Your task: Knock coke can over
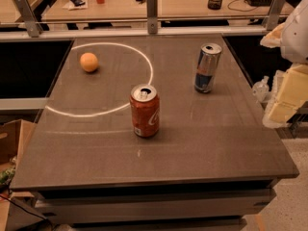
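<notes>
The coke can [144, 110], short and red-orange with white script and a silver top, stands upright near the middle of the grey table [216, 143]. My arm comes in at the right edge of the camera view. My gripper [285, 97] is the pale yellowish part beyond the table's right edge, well to the right of the can and not touching it.
A taller silver-and-blue can [207, 68] stands upright at the back right. An orange fruit [89, 62] lies at the back left inside a white circle line [144, 61]. A metal rail [152, 18] runs behind the table. A cardboard box [12, 143] sits at the left.
</notes>
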Robot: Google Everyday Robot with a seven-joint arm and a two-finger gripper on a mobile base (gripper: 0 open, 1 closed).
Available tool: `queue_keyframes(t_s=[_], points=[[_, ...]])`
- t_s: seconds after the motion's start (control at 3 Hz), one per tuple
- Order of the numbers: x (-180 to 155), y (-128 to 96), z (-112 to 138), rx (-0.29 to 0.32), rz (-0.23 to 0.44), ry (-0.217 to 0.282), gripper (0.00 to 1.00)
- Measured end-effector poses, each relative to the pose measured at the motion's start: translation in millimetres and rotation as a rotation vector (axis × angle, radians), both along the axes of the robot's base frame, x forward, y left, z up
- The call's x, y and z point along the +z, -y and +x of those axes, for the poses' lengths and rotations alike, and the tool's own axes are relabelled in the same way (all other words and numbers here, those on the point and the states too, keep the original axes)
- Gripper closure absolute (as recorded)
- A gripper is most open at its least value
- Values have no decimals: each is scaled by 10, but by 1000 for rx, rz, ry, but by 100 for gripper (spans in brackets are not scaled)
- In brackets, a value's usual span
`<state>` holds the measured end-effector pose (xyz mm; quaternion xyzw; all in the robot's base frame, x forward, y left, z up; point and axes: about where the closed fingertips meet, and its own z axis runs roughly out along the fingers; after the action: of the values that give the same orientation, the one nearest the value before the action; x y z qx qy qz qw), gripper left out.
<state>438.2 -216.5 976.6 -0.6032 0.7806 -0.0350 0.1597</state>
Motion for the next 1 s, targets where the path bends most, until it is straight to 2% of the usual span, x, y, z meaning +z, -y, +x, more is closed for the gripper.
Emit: queue_keyframes(t_s=[0.33, 0.67, 1.0], points=[[24, -12, -4, -5, 12, 11, 0], [27, -111, -73, -9, 99, 26, 0], [-179, -116, -167, -9, 266, 61, 0]])
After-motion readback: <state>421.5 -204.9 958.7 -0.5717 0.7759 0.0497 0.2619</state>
